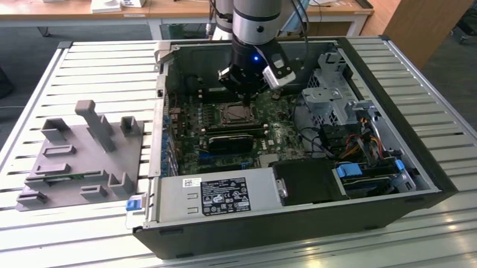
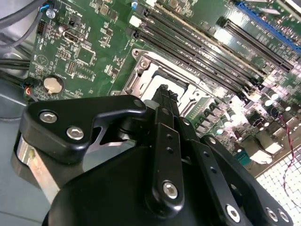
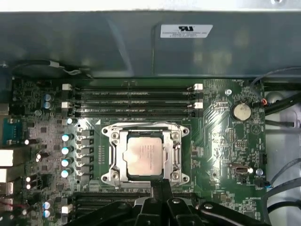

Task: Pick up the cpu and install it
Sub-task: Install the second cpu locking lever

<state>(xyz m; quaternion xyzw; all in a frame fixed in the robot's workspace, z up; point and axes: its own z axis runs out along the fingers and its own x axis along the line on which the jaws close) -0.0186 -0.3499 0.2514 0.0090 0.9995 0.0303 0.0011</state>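
The cpu (image 3: 146,157) lies flat in the socket (image 3: 146,153) on the green board (image 3: 221,155) — already seated, square, with no long axis to speak of. The gripper (image 3: 161,184) hangs just over the socket's near edge, the chip directly below and slightly ahead of its tips. Its black fingers (image 2: 165,101) look pressed together, pinching nothing. The chip's top is dull silver metal; the frame around it is bright steel, with dark memory slots (image 3: 134,101) beyond

Arm (image 1: 256,19): silver-grey tube, black wrist, blue light lit. Gripper (image 2: 164,92): black linkage fingers, silver screw heads, bare metal base.
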